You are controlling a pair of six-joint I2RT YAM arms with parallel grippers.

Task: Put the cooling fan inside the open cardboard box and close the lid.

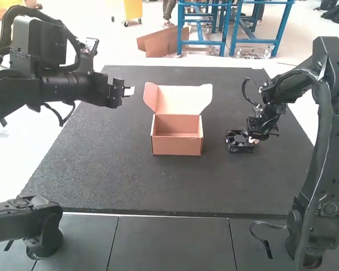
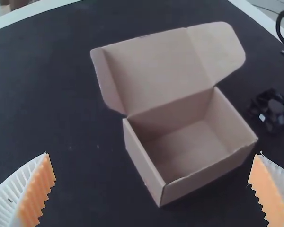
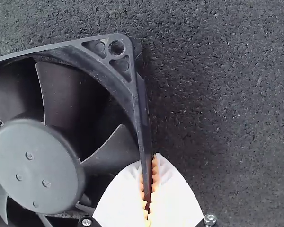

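Cooling fan [image 3: 38, 161]: black, square frame, curved blades around a round hub with small screw heads, and a mounting hole in the frame corner.

- Left claw [image 1: 123, 90]: hangs above the black mat [image 1: 90, 169], white ribbed fingers [image 2: 31, 189] with orange pads spread wide, nothing between them.
- Cardboard box [image 1: 177, 134]: sits just right of the left claw and ahead of its fingers, upright on the mat. Its lid stands up on the far side, with rounded side flaps. Bare mat lies on the box's near and left sides.
- The left wrist view looks down into the box, where the plain cardboard floor and all four walls show. From above, only the front wall and the inner back wall can be made out.
- Right claw [image 1: 254, 138]: points down, right of the box. Its fingers are closed on one side wall of the fan's frame, near a corner.
- The fan sits directly under the right claw and extends to its left, at the mat. Cannot tell whether it is lifted.
- A strip of bare mat separates the fan from the box. More mat runs right of the claw to the mat's edge.
- The right wrist view shows the pad teeth biting the thin frame edge; the high view shows the fan's square frame below the claw.
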